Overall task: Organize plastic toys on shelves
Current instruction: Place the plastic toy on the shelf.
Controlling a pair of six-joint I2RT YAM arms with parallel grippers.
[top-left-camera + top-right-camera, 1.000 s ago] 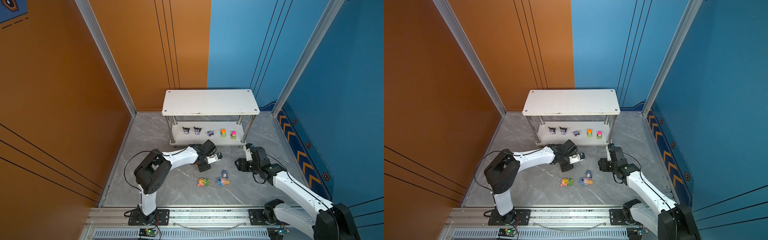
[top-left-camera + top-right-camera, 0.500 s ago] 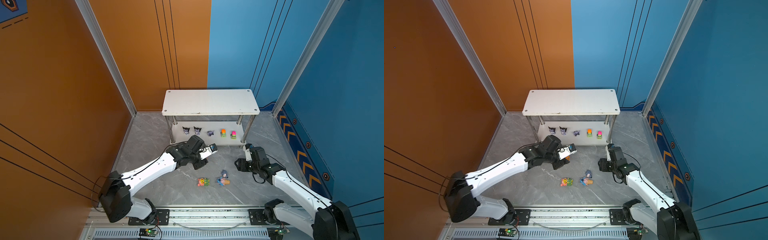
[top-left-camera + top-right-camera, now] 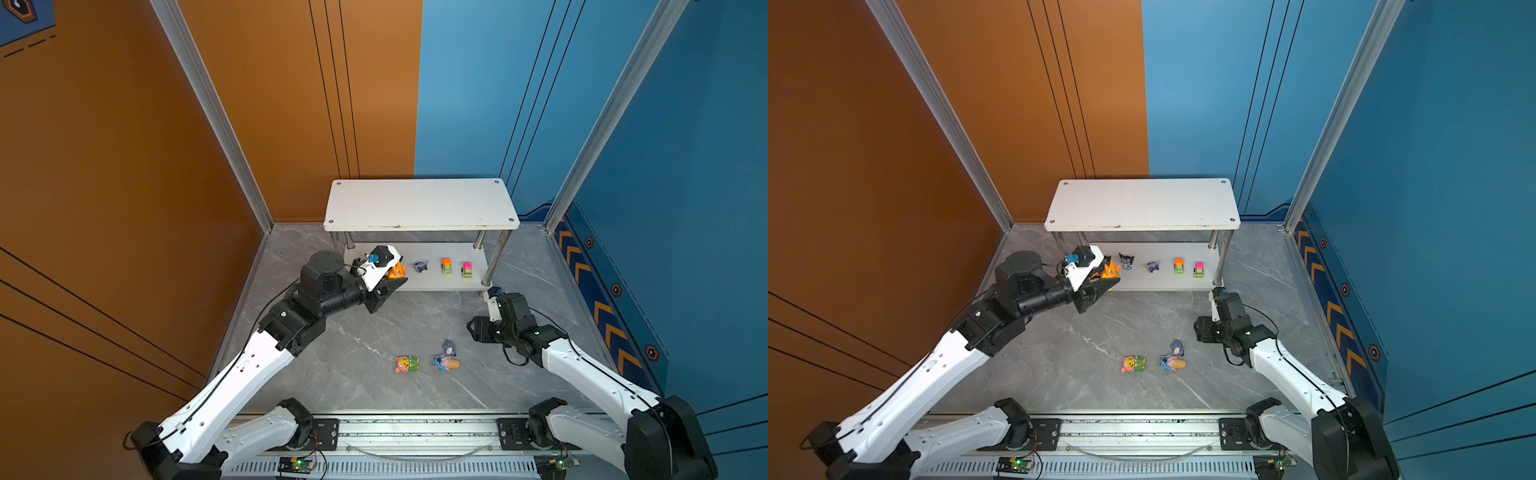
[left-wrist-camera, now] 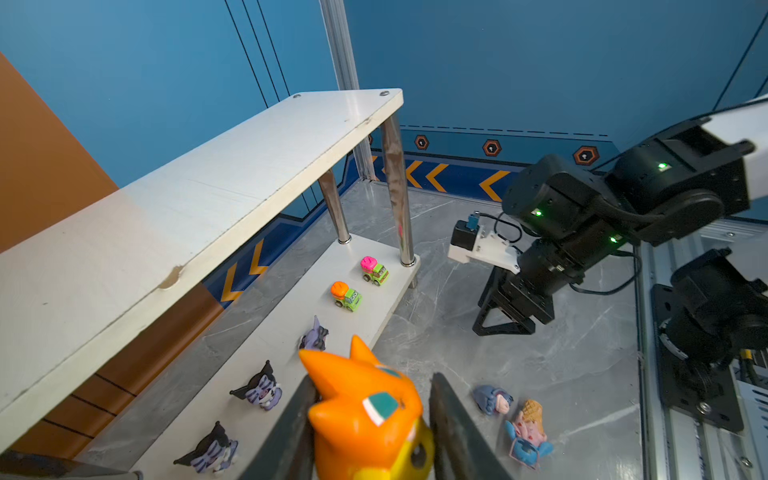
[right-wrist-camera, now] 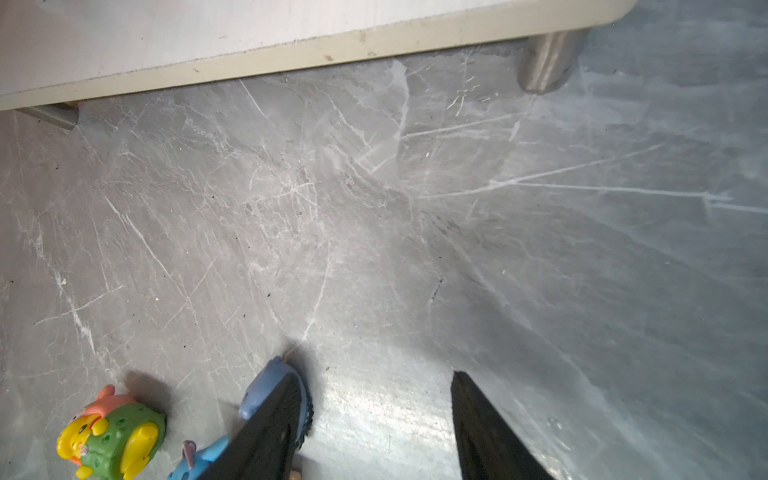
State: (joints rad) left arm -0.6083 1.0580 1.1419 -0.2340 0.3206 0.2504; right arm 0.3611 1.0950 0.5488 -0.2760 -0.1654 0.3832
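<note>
High in front of the rack, toward its horned-figurine end, the orange dragon [image 4: 365,411] hangs pinched in the left gripper [image 4: 372,380]. The glossy dragon may slip. The right gripper [image 5: 372,376] stands spread and empty near the grey donkey [image 5: 266,374].
</note>
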